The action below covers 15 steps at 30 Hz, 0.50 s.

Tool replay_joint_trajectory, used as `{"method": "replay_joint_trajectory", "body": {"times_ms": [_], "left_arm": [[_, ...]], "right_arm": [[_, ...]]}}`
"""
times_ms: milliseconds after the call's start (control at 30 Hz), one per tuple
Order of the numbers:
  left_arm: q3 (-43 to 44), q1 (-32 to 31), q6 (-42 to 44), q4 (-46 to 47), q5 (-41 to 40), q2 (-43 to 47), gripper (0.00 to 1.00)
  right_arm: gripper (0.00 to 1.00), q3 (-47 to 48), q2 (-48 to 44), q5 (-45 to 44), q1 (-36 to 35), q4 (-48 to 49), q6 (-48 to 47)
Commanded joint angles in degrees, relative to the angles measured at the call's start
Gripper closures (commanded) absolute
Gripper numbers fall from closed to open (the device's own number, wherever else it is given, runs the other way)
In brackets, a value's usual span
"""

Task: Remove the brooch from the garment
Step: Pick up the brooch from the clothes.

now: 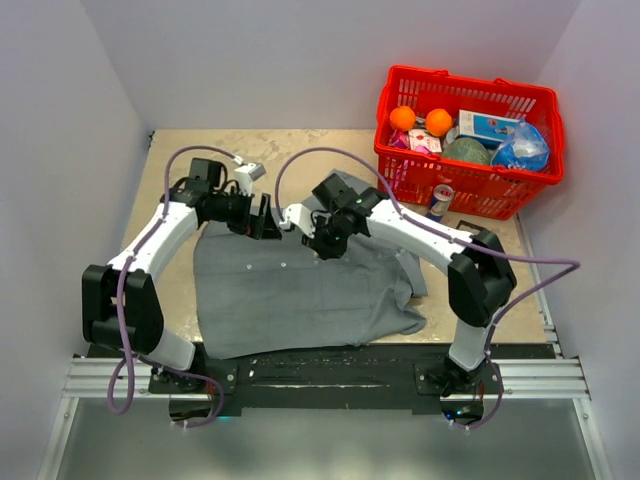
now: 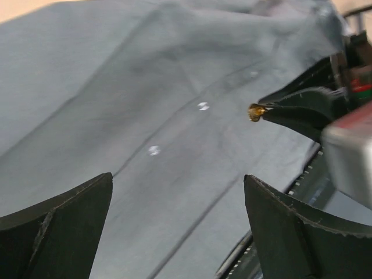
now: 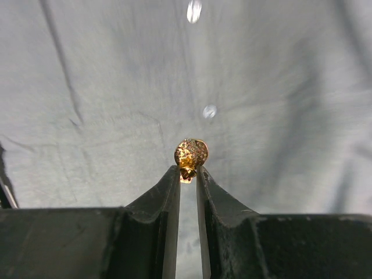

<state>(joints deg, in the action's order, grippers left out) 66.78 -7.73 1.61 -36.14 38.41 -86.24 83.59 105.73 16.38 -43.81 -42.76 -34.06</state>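
Over the garment (image 3: 104, 87), right gripper (image 3: 187, 176) pinches the brooch (image 3: 191, 153) — its pin hidden between the fingers; left gripper (image 2: 177, 180) stands wide apart.

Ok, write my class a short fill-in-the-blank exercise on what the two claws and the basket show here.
1. The right claw is shut on a small ____-coloured brooch.
2. The left claw hangs ____ above the grey shirt, gripping nothing.
3. The oranges lie in a ____ basket at the far right of the table.

Missing words: gold; open; red.
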Motion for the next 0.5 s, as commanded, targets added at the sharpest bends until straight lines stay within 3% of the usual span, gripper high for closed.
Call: {"method": "replay_joint_trajectory", "body": {"times_ms": [0,233,333,467], "left_arm": [[-2.53,-2.56,-7.73,7.65,10.35,-1.90,0.01],[-4.64,-2.82,-19.79,20.12,25.55,-6.40,0.02],[-4.65,-3.35,-22.52,22.68,27.06,-7.89,0.05],[-4.73,-4.31,-25.60,26.12,30.40,-10.09,0.17]], "right_arm": [[0.81,5.26,-5.27,3.83,0.13,-2.15,0.66],[0.81,8.51,-5.45,4.80,0.04,-1.80,4.18],[0.81,9.22,-5.54,4.97,0.13,-1.36,4.71],[0.81,9.83,-5.36,5.06,0.13,-1.09,5.15]]}}
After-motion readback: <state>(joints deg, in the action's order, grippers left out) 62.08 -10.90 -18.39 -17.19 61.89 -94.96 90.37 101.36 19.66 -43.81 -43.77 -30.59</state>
